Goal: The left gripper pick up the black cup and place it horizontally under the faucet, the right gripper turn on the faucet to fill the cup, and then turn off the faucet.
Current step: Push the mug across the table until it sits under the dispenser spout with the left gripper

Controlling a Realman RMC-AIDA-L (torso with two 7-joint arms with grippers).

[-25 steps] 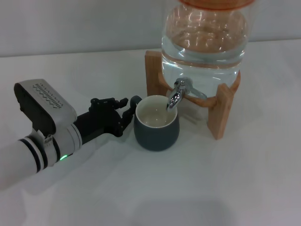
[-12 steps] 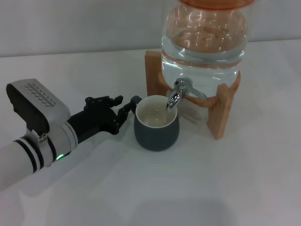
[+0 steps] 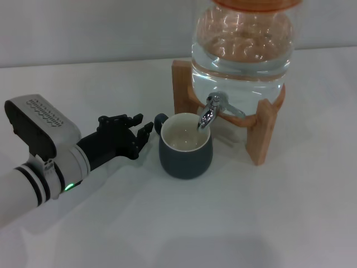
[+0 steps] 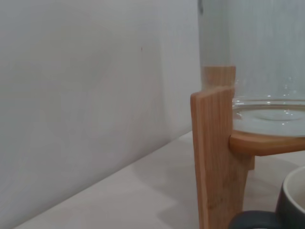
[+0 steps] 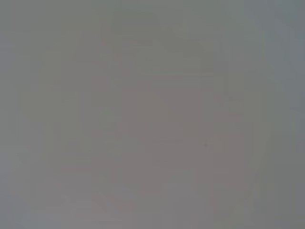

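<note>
White tabletop [image 3: 268, 223] is filling the head view, with a pale wall running behind it.

Over on the left, the left gripper [image 3: 136, 129] is lying low on the table, its black fingers [image 3: 146, 129] spread apart and gripping nothing. The fingertips are sitting just beside the cup's handle [image 3: 160, 119], with a sliver of gap showing, so the claw is looking free of the cup.

Moving right, the black cup [image 3: 186, 151] is standing upright on the table, cream inside facing up, its rim sitting right under the spout of the faucet [image 3: 209, 113]. Whether any water is lying in it I cannot tell. No stream is showing from the spout, so I am judging the tap to be shut.

Behind that, the glass jar [image 3: 241, 53] is resting in its wooden stand [image 3: 261, 134], holding plenty of water. The left wrist view is showing the stand's near post and a slice of the cup's rim [image 4: 291, 200] close by.

The right gripper is not appearing anywhere; its wrist view is giving only a blank grey field.

So the placing step is looking done: cup delivered, claw released. Still waiting are the right arm's jobs, I reckon: opening the lever, filling the cup, and closing it again.
</note>
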